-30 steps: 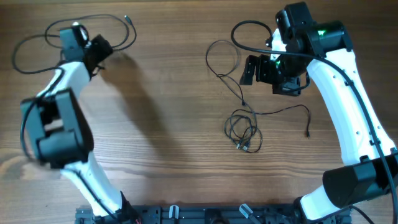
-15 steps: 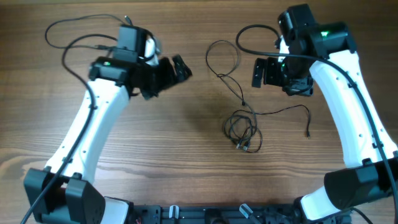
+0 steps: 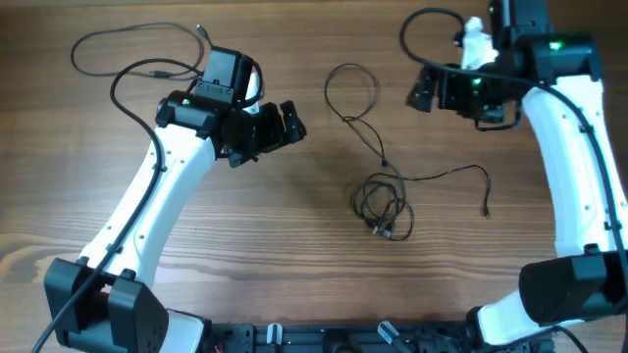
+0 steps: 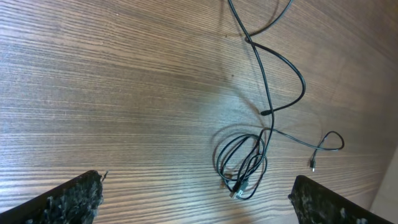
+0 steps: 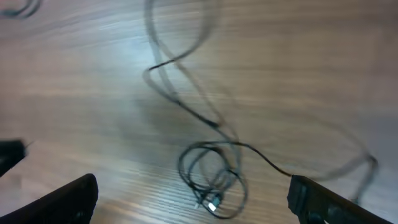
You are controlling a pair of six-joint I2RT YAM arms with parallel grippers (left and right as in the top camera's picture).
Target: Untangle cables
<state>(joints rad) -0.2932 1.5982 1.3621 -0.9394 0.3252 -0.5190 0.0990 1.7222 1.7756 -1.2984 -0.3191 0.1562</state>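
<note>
Both arms hung clear of the table [image 3: 245, 245] with nothing in hand. The left gripper [image 3: 287, 122] had its fingers spread wide and empty, and so did the right gripper [image 3: 425, 90], though its wrist view was blurred. The cables were in two lots. A tight coil [image 4: 242, 165] lay on the wood ahead of the left gripper and roughly between the two grippers. A long loop [image 3: 351, 93] ran off it toward the right gripper, and a thin tail [image 3: 461, 174] trailed out on the right gripper's side. A third cable [image 3: 118, 33] lay well behind the left gripper, apart from the rest. I judged one cord to be separated and the step in hand to be the approach to the remaining knot. The next move appeared to call for one gripper descending to pin the coil while the other took a single strand outside it, probably the loop or the tail. That strand should be drawn away slowly so the whole bundle is not dragged along.
</note>
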